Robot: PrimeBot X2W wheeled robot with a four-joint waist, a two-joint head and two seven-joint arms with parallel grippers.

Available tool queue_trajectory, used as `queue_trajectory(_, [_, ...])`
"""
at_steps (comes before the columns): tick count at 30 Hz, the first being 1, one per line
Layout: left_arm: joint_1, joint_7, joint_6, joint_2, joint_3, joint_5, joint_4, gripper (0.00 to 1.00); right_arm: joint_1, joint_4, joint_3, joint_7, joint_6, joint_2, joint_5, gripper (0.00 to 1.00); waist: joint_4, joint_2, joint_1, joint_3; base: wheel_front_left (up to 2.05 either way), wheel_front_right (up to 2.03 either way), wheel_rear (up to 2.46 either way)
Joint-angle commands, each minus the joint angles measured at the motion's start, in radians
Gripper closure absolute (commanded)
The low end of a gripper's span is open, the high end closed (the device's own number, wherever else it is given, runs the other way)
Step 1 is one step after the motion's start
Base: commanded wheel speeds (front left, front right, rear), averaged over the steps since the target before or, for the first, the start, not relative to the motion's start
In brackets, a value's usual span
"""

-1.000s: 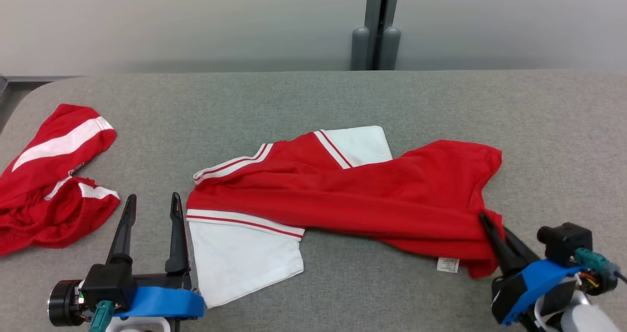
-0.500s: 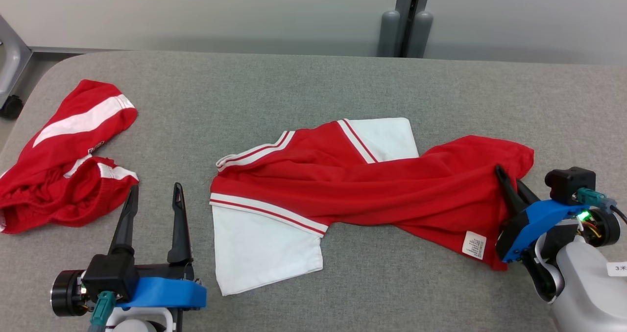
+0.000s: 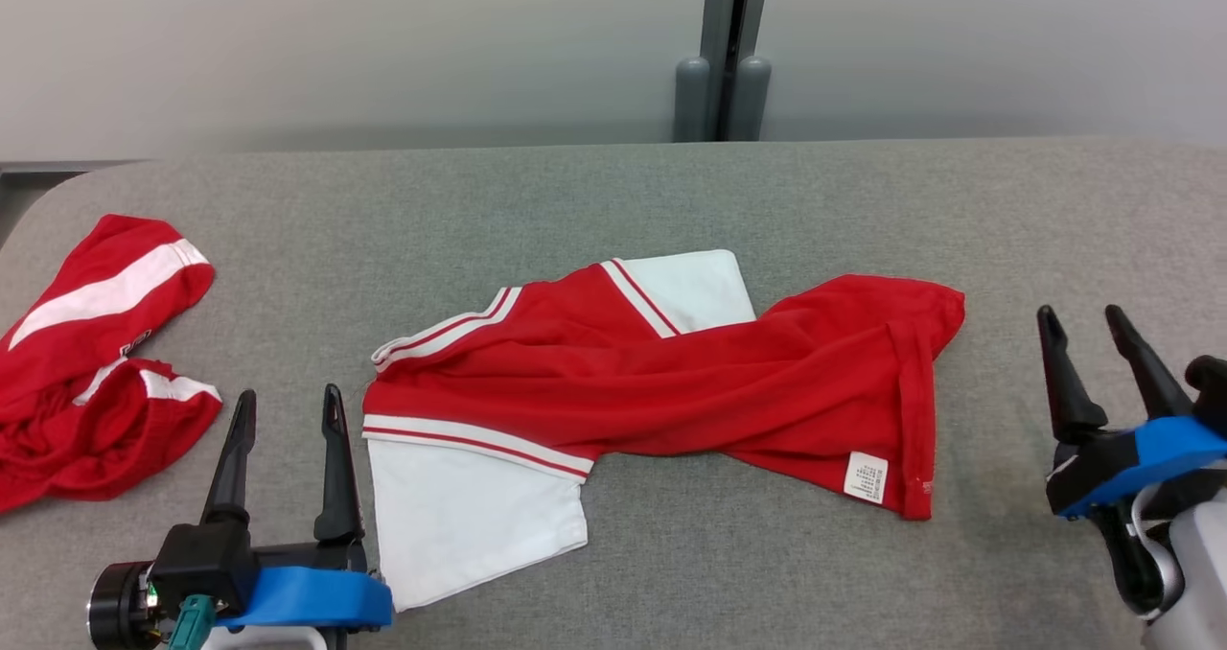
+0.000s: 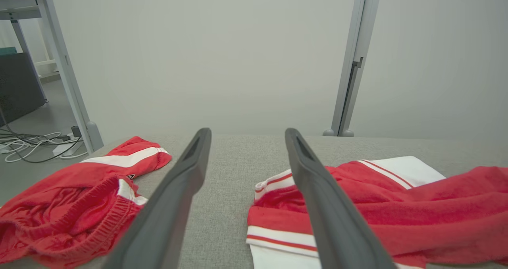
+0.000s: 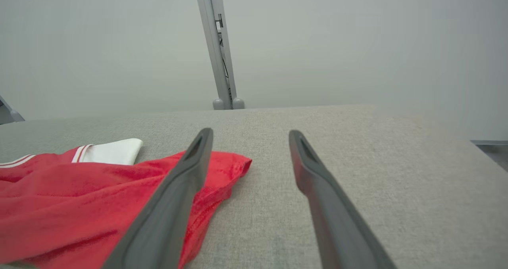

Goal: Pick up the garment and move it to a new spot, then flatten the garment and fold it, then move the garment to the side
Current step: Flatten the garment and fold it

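Lying twisted on table [image 3: 575, 199], garment [image 3: 671, 382]; head view gives its label [image 3: 866, 477]; L jaws + R jaws spread

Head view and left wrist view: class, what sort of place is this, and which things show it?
Probably a robotics lab or test room, not a home: a grey fabric-covered table, plain partition panels joined by a metal post, and loose cables on the floor beside it.

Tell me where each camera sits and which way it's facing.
Head view: on the head, facing down at jersey and table; left end effector, right end effector at bottom.
Left wrist view: on left wrist, along its fingers, toward shorts and wall.
Right wrist view: on right wrist, along its fingers, across table.
All share the jersey.
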Motion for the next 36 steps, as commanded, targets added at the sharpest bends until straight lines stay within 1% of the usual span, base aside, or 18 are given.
queue_trajectory(1, [0.015, -0.003, 0.0, -0.001, 0.007, 0.008, -0.001, 0.0, 0.056, -0.067, -0.051, -0.004, 0.0, 0.011, -0.027, 0.0, -0.02, 0.0, -0.0001, -0.018, 0.0, 0.0, 0.0])
queue_trajectory(4, [0.031, -0.003, -0.003, -0.001, 0.011, 0.009, 0.003, 0.0, 0.128, -0.16, -0.115, -0.004, 0.0, 0.048, -0.068, 0.0, -0.031, 0.0, -0.0001, -0.034, 0.0, 0.0, 0.0])
queue_trajectory(9, [0.051, -0.003, -0.005, -0.001, 0.01, 0.019, 0.014, 0.0, 0.239, -0.279, -0.172, -0.004, 0.0, 0.127, -0.152, 0.0, -0.038, 0.0, -0.0001, -0.054, 0.0, 0.0, 0.0])
queue_trajectory(15, [0.061, -0.003, -0.007, 0.004, 0.008, 0.028, 0.028, 0.0, 0.347, -0.401, -0.212, 0.033, 0.0, 0.221, -0.24, 0.0, -0.033, 0.0, -0.0001, -0.071, 0.0, 0.0, 0.0])
queue_trajectory(16, [0.061, -0.003, -0.007, 0.004, 0.008, 0.028, 0.028, 0.0, 0.347, -0.401, -0.212, 0.033, 0.0, 0.221, -0.24, 0.0, -0.033, 0.0, -0.0001, -0.071, 0.0, 0.0, 0.0])
queue_trajectory(20, [0.068, -0.003, 0.002, 0.01, 0.009, 0.035, 0.042, 0.0, 0.413, -0.472, -0.222, 0.065, 0.0, 0.261, -0.303, 0.0, -0.029, 0.0, -0.0001, -0.084, 0.0, 0.0, 0.0])
queue_trajectory(24, [0.073, -0.003, 0.014, 0.016, 0.014, 0.041, 0.058, 0.0, 0.462, -0.527, -0.23, 0.098, 0.0, 0.282, -0.33, 0.0, -0.026, 0.0, -0.0001, -0.094, 0.0, 0.0, 0.0])
queue_trajectory(28, [0.083, -0.003, 0.022, 0.023, 0.017, 0.042, 0.083, 0.0, 0.492, -0.557, -0.233, 0.129, 0.0, 0.288, -0.342, 0.0, -0.027, 0.0, -0.0001, -0.101, 0.0, 0.0, 0.0])
queue_trajectory(36, [0.073, -0.003, 0.014, 0.024, 0.009, 0.024, 0.117, 0.0, 0.495, -0.547, -0.212, 0.157, 0.0, 0.289, -0.343, 0.0, -0.026, 0.0, -0.0001, -0.103, 0.0, 0.0, 0.0])
